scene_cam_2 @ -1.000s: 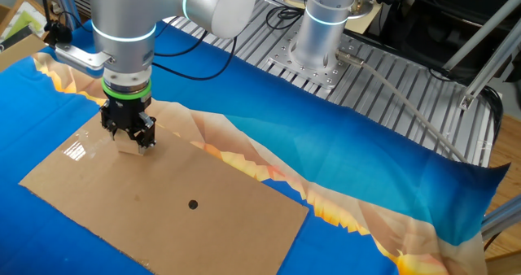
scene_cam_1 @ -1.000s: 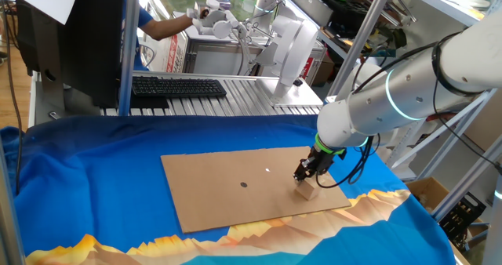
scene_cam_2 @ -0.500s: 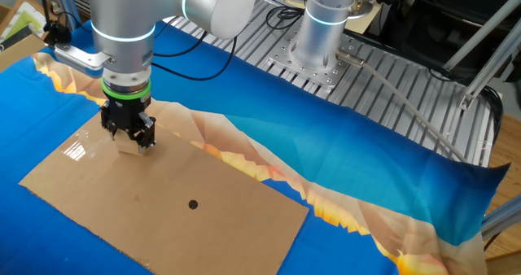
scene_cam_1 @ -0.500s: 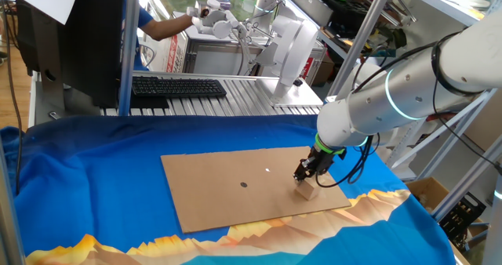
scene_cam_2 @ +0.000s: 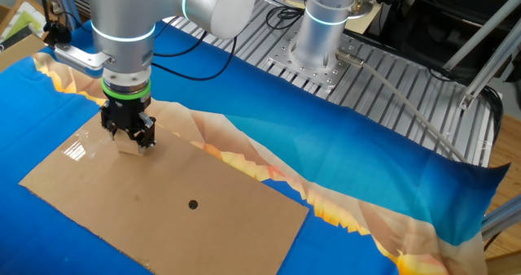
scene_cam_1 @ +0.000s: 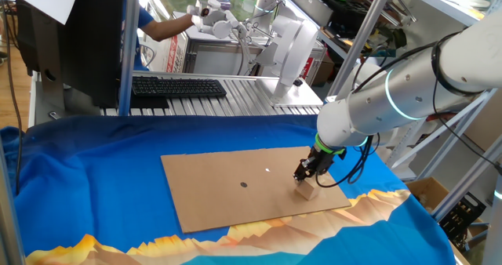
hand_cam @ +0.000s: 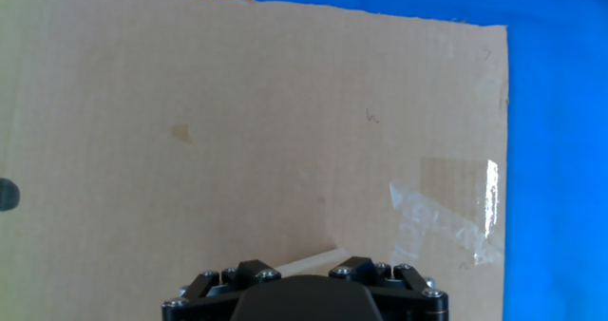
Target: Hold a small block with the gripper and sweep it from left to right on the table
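Note:
The small tan wooden block [scene_cam_1: 307,191] rests on the brown cardboard sheet [scene_cam_1: 235,190] near its right end, on the blue-draped table [scene_cam_1: 86,179]. My black gripper [scene_cam_1: 306,173], under its green ring, stands straight over the block with its fingers down on both sides of it. In the other fixed view the gripper [scene_cam_2: 128,133] covers most of the block [scene_cam_2: 126,145]. In the hand view only a pale edge of the block [hand_cam: 309,262] shows between the black fingers [hand_cam: 356,269]. The jaws are shut on the block.
A small black dot [scene_cam_1: 244,184] marks the cardboard's middle. A shiny tape patch [hand_cam: 456,212] lies near the cardboard's edge. Behind the table stand a grey metal bench with a black keyboard [scene_cam_1: 179,86] and a white robot hand [scene_cam_1: 216,23]. Metal frame posts [scene_cam_1: 129,49] stand nearby.

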### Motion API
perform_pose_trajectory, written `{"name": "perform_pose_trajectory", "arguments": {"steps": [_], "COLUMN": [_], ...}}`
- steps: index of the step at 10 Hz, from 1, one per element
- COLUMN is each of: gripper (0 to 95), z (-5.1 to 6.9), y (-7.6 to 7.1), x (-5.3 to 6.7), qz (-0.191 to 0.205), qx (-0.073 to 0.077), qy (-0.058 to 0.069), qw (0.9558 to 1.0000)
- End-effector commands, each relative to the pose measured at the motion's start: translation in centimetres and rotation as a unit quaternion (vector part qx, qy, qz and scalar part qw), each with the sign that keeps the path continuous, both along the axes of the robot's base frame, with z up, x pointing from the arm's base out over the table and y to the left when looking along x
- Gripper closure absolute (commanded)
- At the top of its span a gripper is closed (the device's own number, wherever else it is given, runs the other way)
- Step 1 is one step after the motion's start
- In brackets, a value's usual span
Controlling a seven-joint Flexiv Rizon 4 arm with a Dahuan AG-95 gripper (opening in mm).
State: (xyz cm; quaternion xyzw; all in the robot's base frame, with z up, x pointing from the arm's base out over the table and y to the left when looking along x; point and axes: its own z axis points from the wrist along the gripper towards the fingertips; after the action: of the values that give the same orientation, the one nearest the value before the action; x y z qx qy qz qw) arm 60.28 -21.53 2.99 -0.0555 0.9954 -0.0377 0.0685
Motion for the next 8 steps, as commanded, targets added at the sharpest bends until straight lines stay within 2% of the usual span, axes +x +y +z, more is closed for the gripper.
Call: {"name": "perform_pose_trajectory", "arguments": {"steps": [1, 4, 8], "gripper": [0.0, 0.0, 0.0], "z": [-0.73, -1.14, -1.27], "y": [0.09, -0.09, -0.04], "x": [0.16, 0.26, 0.30], "qz": [-0.103, -0.098, -0.076], "qx": [0.090, 0.094, 0.093], "qy": [0.038, 0.036, 0.035], "qw": [0.9898, 0.9900, 0.9921]}}
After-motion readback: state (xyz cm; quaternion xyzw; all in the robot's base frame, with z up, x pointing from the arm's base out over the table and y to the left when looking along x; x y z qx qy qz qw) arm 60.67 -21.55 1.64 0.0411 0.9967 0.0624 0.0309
